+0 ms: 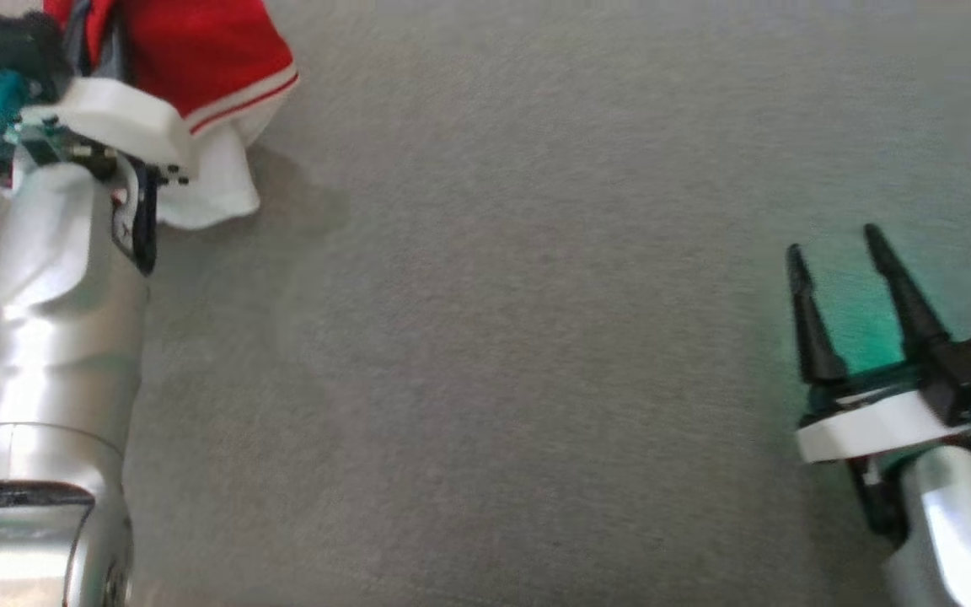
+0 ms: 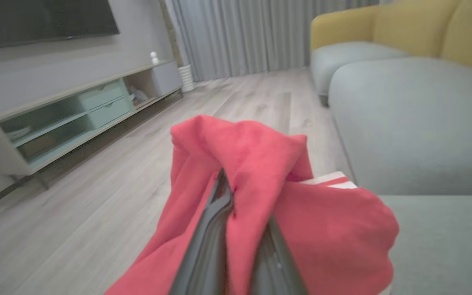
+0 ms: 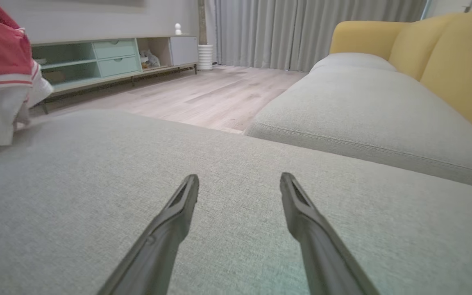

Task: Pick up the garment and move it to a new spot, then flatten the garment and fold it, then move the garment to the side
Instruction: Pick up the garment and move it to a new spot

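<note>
The left hand [image 2: 242,213] is clamped on the red garment [image 1: 199,51] at the sofa's [image 1: 494,337] left edge; the right hand [image 1: 833,239] is spread and empty. The garment is best carried high toward the middle without dragging.

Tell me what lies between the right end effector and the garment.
Just bare grey cushion, from the right end effector to the garment, plain in the head view.

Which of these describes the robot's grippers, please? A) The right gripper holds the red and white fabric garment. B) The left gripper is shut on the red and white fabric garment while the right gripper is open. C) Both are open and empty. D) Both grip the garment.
B: the left gripper pinches the red and white fabric garment, while the right gripper hangs open over the grey upholstered cushion.
</note>
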Motion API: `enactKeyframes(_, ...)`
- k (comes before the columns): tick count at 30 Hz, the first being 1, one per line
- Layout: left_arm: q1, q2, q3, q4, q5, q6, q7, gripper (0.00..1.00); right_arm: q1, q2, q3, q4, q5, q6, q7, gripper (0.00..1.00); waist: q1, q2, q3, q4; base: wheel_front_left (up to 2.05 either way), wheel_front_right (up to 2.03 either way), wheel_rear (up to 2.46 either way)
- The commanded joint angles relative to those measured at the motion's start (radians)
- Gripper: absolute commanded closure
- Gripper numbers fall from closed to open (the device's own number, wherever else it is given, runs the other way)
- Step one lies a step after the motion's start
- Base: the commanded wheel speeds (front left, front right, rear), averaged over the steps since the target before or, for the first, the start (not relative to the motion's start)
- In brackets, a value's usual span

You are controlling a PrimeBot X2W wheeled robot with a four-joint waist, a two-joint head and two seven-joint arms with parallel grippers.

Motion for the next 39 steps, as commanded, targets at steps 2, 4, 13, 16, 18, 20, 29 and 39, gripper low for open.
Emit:
enactKeyframes(2, -0.052, 0.045, 0.000, -0.071, -0.005, -0.034, 0.000, 1.00, 0.009, 0.038, 0.029, -0.015, 0.008, -0.005, -0.003, 0.00, 0.0003, 0.0000, -0.133, -0.145, 0.00, 0.00, 0.00)
enactKeyframes(4, -0.057, 0.037, -0.014, -0.112, -0.012, -0.054, 0.014, 1.00, 0.020, 0.070, 0.034, -0.011, 0.008, -0.005, -0.003, 0.00, 0.0003, 0.0000, -0.174, -0.205, 0.00, 0.00, 0.00)
enactKeyframes(13, -0.010, 0.005, -0.099, -0.369, -0.080, -0.094, 0.153, 1.00, 0.078, 0.136, 0.065, -0.028, 0.014, -0.005, -0.003, 0.00, 0.0003, 0.0000, -0.291, -0.507, 0.00, 0.00, 0.00)
enactKeyframes(16, 0.033, -0.002, -0.129, -0.461, -0.110, -0.096, 0.205, 1.00, 0.088, 0.143, 0.070, -0.039, 0.014, -0.005, -0.003, 0.00, 0.0003, 0.0000, -0.308, -0.595, 0.00, 0.00, 0.00)
enactKeyframes(18, 0.069, -0.006, -0.146, -0.511, -0.129, -0.096, 0.238, 1.00, 0.092, 0.147, 0.074, -0.047, 0.016, -0.005, -0.003, 0.00, 0.0003, 0.0000, -0.311, -0.645, 0.00, 0.00, 0.00)
enactKeyframes(20, 0.111, -0.009, -0.161, -0.547, -0.141, -0.097, 0.262, 1.00, 0.094, 0.149, 0.077, -0.053, 0.018, -0.005, -0.003, 0.00, 0.0003, 0.0000, -0.309, -0.685, 0.00, 0.00, 0.00)
enactKeyframes(29, 0.307, -0.045, -0.235, -0.501, -0.136, -0.079, 0.221, 1.00, 0.068, 0.154, 0.116, -0.048, 0.062, -0.005, -0.003, 0.00, 0.0003, 0.0000, -0.203, -0.754, 0.00, 0.00, 0.00)
enactKeyframes(39, 0.374, -0.085, -0.241, -0.307, -0.139, -0.029, -0.037, 0.00, 0.031, 0.154, 0.138, -0.037, 0.064, -0.005, -0.003, 0.00, 0.0003, 0.0000, -0.136, -0.653, 0.00, 0.00, 0.00)
